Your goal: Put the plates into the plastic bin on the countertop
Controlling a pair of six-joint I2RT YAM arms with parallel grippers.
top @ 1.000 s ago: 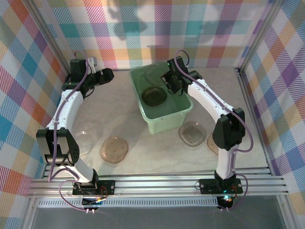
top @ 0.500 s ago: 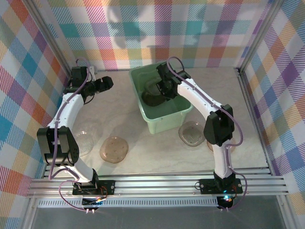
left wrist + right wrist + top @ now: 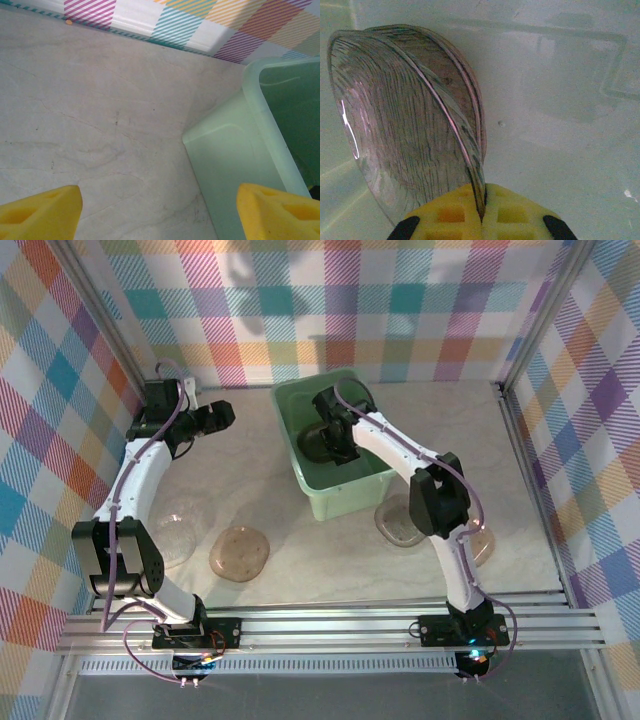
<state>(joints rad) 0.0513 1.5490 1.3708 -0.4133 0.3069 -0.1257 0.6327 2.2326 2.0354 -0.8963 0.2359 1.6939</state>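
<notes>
**Operator:** Report right gripper status.

**Arm:** My right gripper (image 3: 481, 212) is inside the plastic bin (image 3: 345, 502). Its yellow pads (image 3: 450, 215) are clamped on the rim of one smoky plate (image 3: 405, 125). The plate stands tilted on edge against the bin's pale green interior.

**Operator:** Left gripper status?

**Arm:** My left gripper (image 3: 222, 416) hovers over the countertop (image 3: 250, 480), just left of the bin. Its fingers are spread wide and hold nothing.

**Operator:** Location of other plates?

**Arm:** Loose plates (image 3: 240, 552) lie flat on the countertop: two at the bin's near left, two at its near right.
</notes>
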